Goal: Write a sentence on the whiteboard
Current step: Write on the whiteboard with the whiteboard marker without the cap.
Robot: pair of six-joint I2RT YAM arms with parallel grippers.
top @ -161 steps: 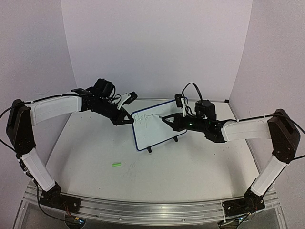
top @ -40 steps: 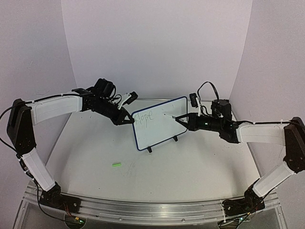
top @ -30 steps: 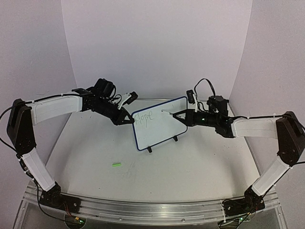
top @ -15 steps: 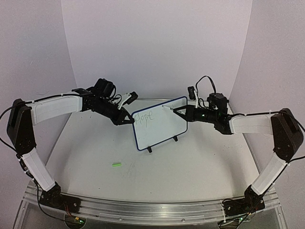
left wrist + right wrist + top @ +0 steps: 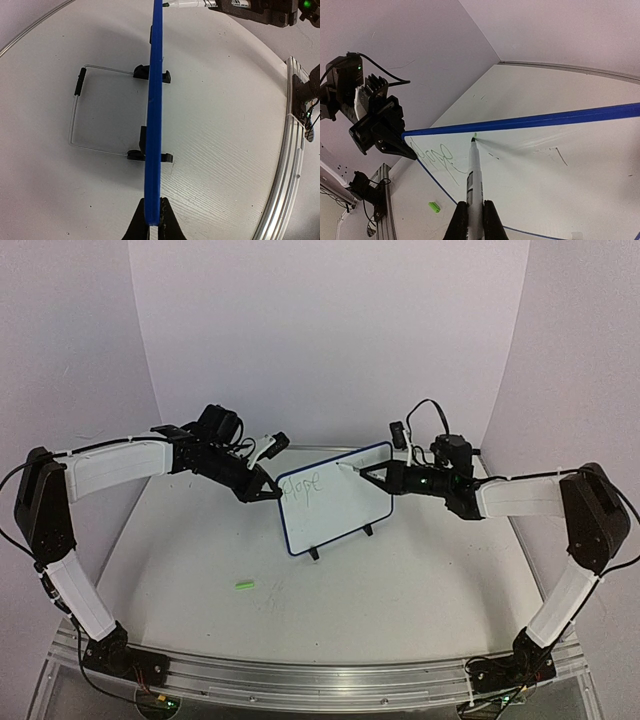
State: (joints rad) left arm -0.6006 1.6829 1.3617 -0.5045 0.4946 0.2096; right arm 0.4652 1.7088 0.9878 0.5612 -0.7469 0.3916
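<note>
The whiteboard, white with a dark blue rim, stands tilted on its wire stand mid-table. Green handwriting fills its upper left. My left gripper is shut on the board's left edge; in the left wrist view the blue rim runs edge-on out of the jaws. My right gripper is shut on a white marker. The marker's tip touches the board just under the top rim, right of the writing. From above, the marker points left from the right gripper.
A small green marker cap lies on the table in front of the board, also visible in the right wrist view. Purple walls enclose the table on three sides. An aluminium rail runs along the near edge.
The right gripper has carried the marker up to just under the top rim. The handwriting has grown since the oldest frame. The left arm has not moved.
</note>
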